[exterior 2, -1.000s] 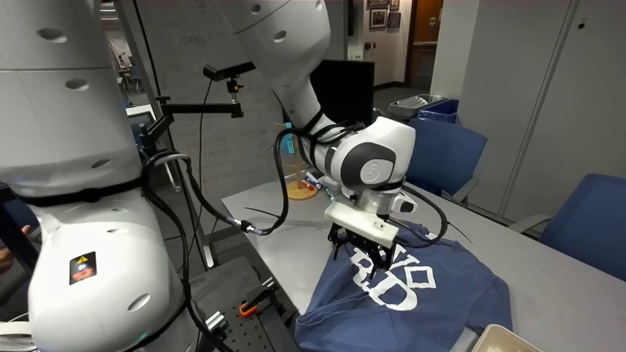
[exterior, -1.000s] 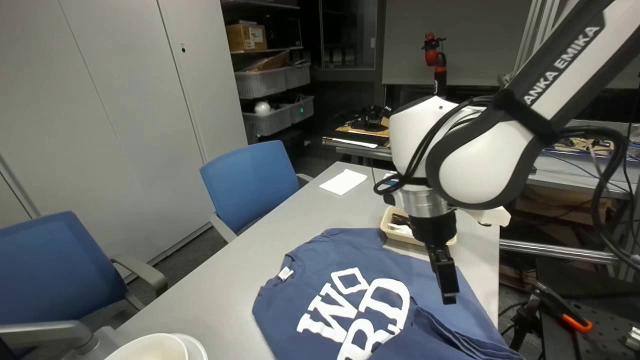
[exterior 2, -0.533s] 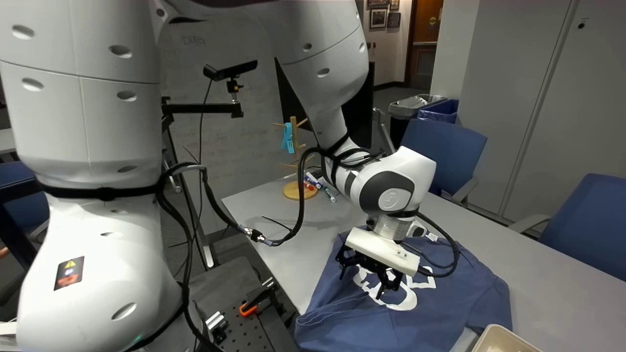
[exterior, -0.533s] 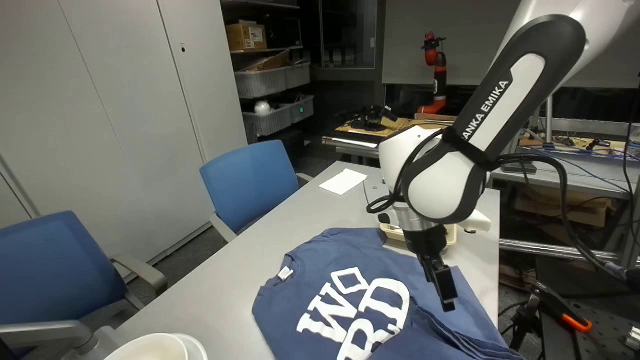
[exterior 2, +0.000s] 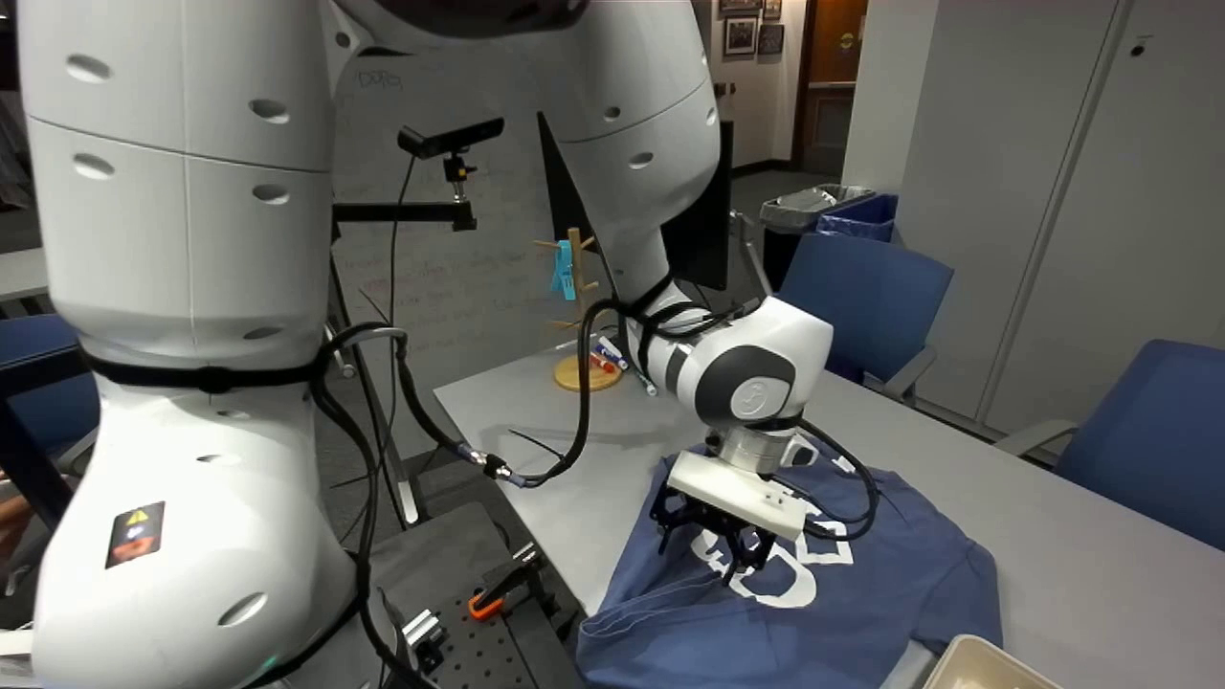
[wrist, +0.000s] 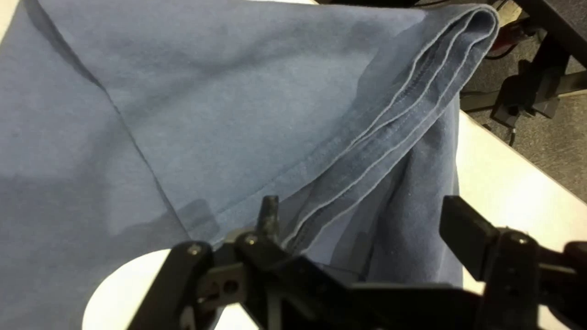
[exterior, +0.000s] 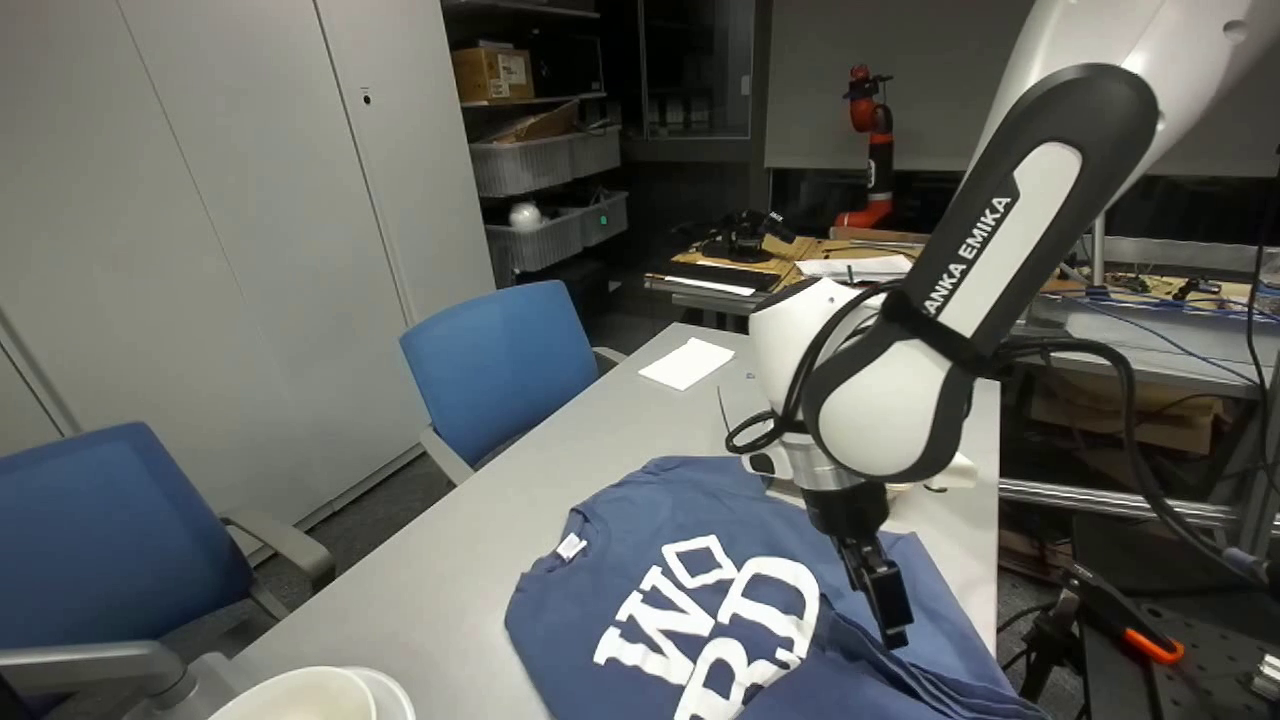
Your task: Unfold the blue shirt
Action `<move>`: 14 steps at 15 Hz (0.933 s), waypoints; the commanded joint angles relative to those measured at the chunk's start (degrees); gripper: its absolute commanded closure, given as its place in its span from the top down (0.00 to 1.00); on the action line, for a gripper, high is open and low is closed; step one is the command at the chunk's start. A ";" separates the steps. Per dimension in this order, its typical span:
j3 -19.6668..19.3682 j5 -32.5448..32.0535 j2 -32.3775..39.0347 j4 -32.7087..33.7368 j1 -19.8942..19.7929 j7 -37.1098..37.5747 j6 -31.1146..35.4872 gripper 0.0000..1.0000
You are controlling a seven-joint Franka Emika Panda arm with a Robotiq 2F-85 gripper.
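The blue shirt (exterior: 630, 540) lies on the table with large white lettering and its collar tag showing. It also shows in an exterior view (exterior 2: 861, 612). Part of it is folded over, and the stacked hem edges (wrist: 403, 105) run diagonally in the wrist view. My gripper (wrist: 361, 200) is open and empty. Its left fingertip is over the folded hem layers and its right fingertip is beside the shirt's side edge. In both exterior views the gripper (exterior: 895, 638) hangs above the folded part. I cannot tell whether a fingertip touches the cloth.
A beige tray (exterior 2: 957, 653) stands beside the shirt. White bowls (exterior: 300, 695) are at the table's near end. Paper (exterior: 687, 364) lies at the far end. A wooden stand (exterior 2: 576, 268) with markers is behind the arm. The table edge (wrist: 523, 158) runs close to the shirt.
My gripper has moved lower towards the folded part of the shirt, and the arm has shifted with it. The jaws look open throughout. The shirt has not visibly moved.
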 commanded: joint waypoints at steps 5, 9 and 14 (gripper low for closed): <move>0.03 -9.09 5.93 1.43 0.38 8.71 10.69 0.87; -0.05 -11.27 7.50 1.71 0.02 12.18 12.76 0.59; 0.03 -11.69 8.39 2.33 0.16 14.27 12.15 0.20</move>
